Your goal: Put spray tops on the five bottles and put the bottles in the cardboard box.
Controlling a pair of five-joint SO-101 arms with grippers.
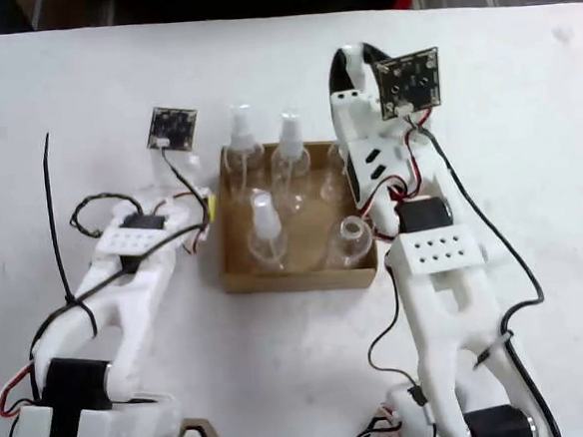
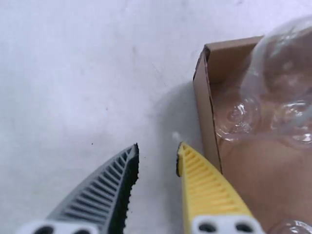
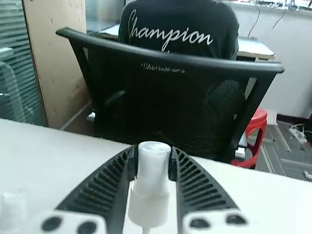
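- The right gripper (image 3: 153, 150) was clenched on a white spray top (image 3: 150, 187), its two black fingers pressing the top's head from either side, above the white table (image 3: 53, 151)
- The left gripper (image 2: 157, 153) stood released, its grey and yellow fingers apart with nothing between them, just outside the wall of the cardboard box (image 2: 207, 107) that faced the left arm
- The cardboard box sat on the table between the two arms, with clear bottles standing inside it
- Three of them wore spray tops: a far-left bottle (image 1: 243, 152), a far-middle bottle (image 1: 290, 161) and a front bottle (image 1: 266, 235)
- An open-necked bottle (image 1: 353, 237) stood in the box's near corner beside the right arm, with no top on it
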